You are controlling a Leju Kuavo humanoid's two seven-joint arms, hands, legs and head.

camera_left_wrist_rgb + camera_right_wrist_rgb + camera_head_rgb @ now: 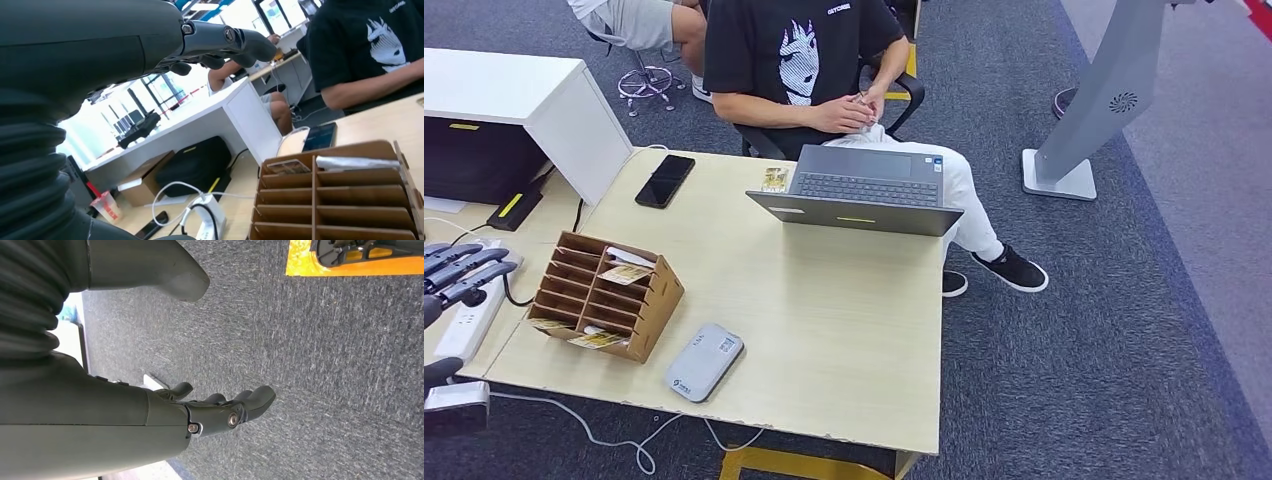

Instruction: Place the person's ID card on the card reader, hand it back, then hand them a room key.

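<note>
A grey card reader (pixel 705 361) lies near the table's front edge. Beside it stands a cardboard organizer (pixel 607 296) (pixel 335 195) with cards (pixel 627 273) in some of its slots. A small printed card (pixel 774 179) lies flat next to the laptop (pixel 861 190) at the far side. A person (pixel 796 60) in a black shirt sits behind the table with both hands together. My left hand (pixel 464 270) (pixel 225 42) hovers off the table's left end, fingers stretched out and holding nothing. My right hand (pixel 225 410) hangs over grey carpet, fingers apart and empty.
A black phone (pixel 664 181) (pixel 320 136) lies at the table's far left. A white power strip (pixel 469 320) with cables sits left of the organizer, by a white cabinet (pixel 524 100). A grey stand (pixel 1104 100) rises on the carpet to the right.
</note>
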